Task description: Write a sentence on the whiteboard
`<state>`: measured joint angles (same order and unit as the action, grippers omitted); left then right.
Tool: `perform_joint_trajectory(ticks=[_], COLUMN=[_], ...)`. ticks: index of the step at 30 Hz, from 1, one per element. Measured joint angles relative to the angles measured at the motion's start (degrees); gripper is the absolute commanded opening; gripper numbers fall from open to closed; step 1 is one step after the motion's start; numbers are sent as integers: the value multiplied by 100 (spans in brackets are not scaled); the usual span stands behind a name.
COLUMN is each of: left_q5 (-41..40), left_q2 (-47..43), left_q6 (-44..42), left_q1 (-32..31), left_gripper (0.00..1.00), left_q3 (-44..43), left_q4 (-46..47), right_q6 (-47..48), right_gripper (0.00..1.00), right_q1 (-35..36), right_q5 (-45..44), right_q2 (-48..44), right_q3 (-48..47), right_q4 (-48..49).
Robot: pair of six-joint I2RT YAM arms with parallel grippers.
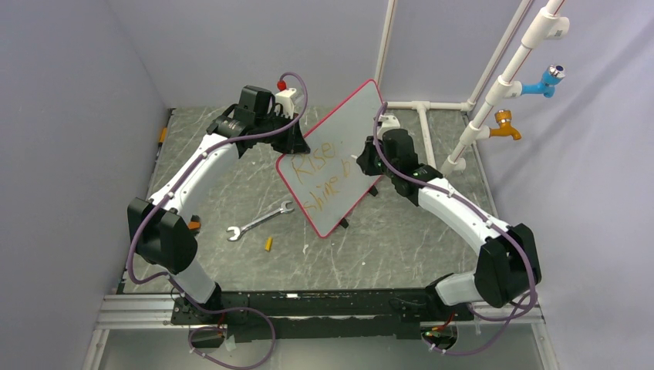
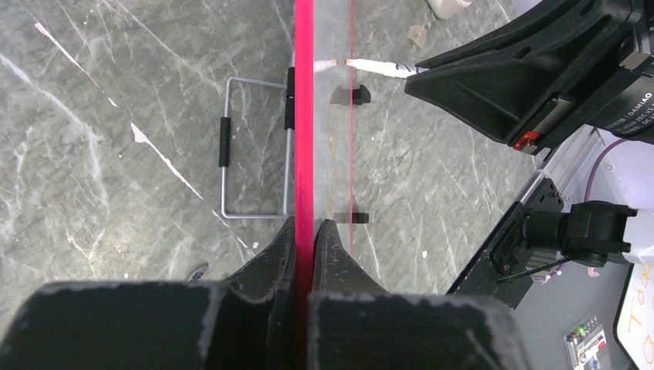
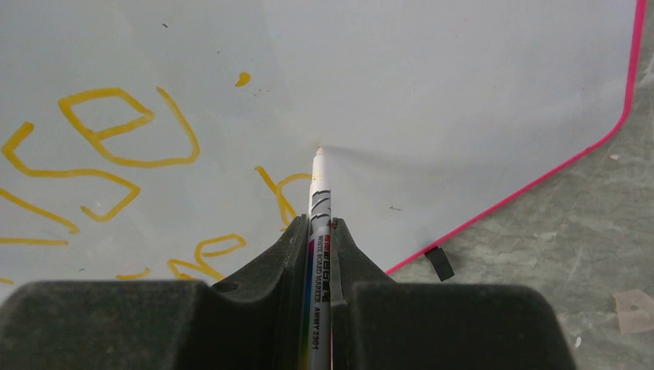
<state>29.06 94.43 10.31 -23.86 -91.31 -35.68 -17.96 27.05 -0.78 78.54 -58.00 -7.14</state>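
The whiteboard (image 1: 339,131) is held up tilted over the middle of the table, red rim all round. My left gripper (image 1: 297,142) is shut on its left edge; in the left wrist view the jaws (image 2: 306,231) pinch the red rim (image 2: 305,116), seen edge-on. My right gripper (image 1: 362,163) is shut on a white marker (image 3: 320,223), whose tip (image 3: 318,152) is just off the board face (image 3: 463,77). The sentence (image 1: 324,173) shows as orange letters in two rows, roughly "Rise" above "shine b". The letters (image 3: 116,131) lie left of the tip.
A steel wrench (image 1: 260,221) and a small yellow cap (image 1: 268,243) lie on the grey table near the front of the board. White pipes with a blue tap (image 1: 544,81) and an orange tap (image 1: 505,123) stand at the back right. A bent wire frame (image 2: 254,146) sits behind the board.
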Motion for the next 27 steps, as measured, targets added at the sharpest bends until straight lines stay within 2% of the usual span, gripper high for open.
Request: perform_joint_trajectory(ticks=[17, 27], left_q5=[-28, -48], left_q2=[0, 2], left_q6=[0, 13], left_q1=[2, 15], left_gripper=[0, 0], left_q3=[0, 2], left_q4=[-9, -31], right_q6=[37, 15], right_gripper=[0, 0], right_q1=[-83, -136], right_q5=[142, 129], right_q2=[210, 146], right_q3=[-31, 389], right_q4=[105, 352])
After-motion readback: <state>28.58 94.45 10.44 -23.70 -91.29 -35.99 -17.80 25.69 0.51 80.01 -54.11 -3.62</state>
